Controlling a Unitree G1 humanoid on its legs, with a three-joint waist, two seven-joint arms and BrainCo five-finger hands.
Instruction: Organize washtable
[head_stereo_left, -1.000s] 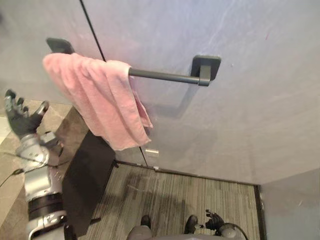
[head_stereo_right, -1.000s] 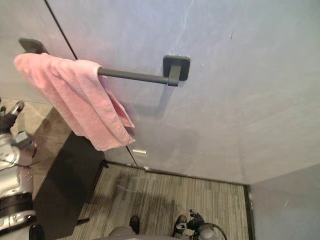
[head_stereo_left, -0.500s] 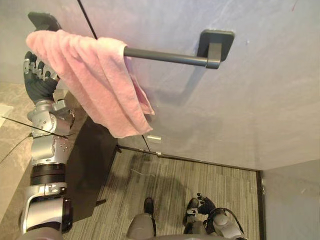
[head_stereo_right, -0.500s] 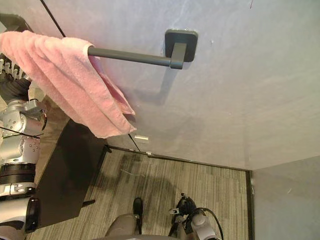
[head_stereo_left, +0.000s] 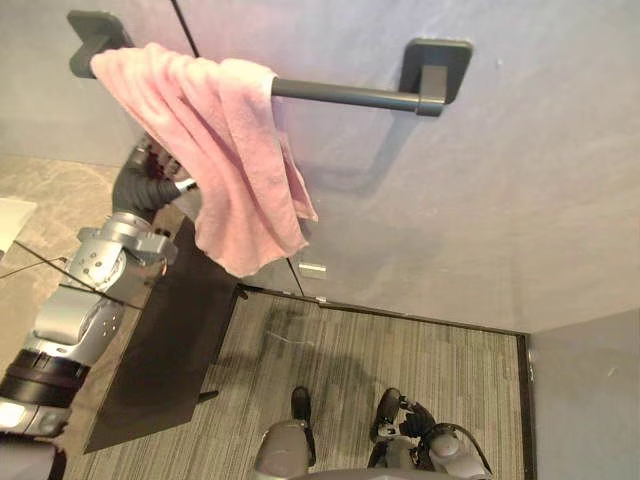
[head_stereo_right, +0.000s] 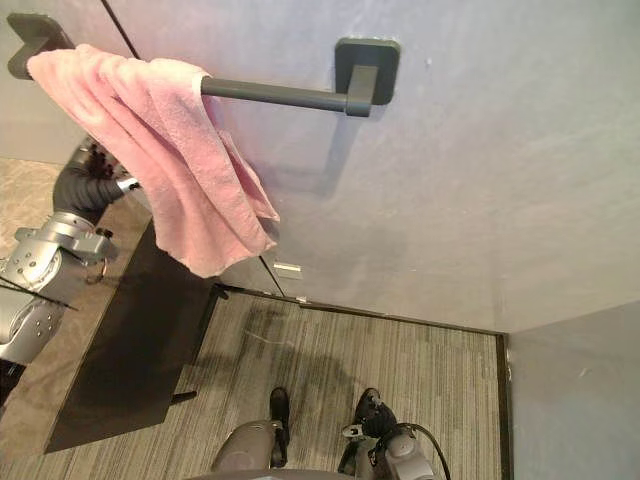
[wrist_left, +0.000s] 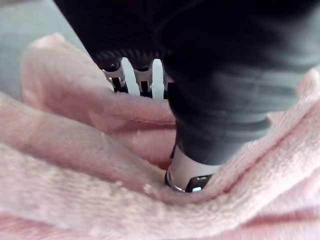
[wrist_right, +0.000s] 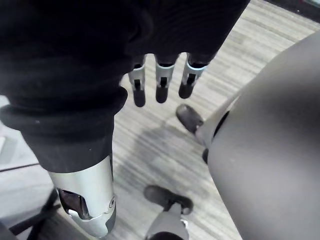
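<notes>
One pink terry towel (head_stereo_left: 230, 150) hangs over the left end of a dark matte bar (head_stereo_left: 350, 96) fixed to the smooth grey wall (head_stereo_left: 500, 200). The bar runs level along the wall. The towel's length drops from it and slants toward my right, bunched in soft folds.

My left hand (head_stereo_left: 143, 186) is at the towel's left edge. Its thumb (wrist_left: 192, 175) presses into the nap and its fingers (wrist_left: 116, 80) sink behind a fold, so I cannot tell whether I grip it.

My right hand (wrist_right: 161, 82) hangs low over striped carpet (head_stereo_left: 330, 380), fingers straight and slightly apart.
</notes>
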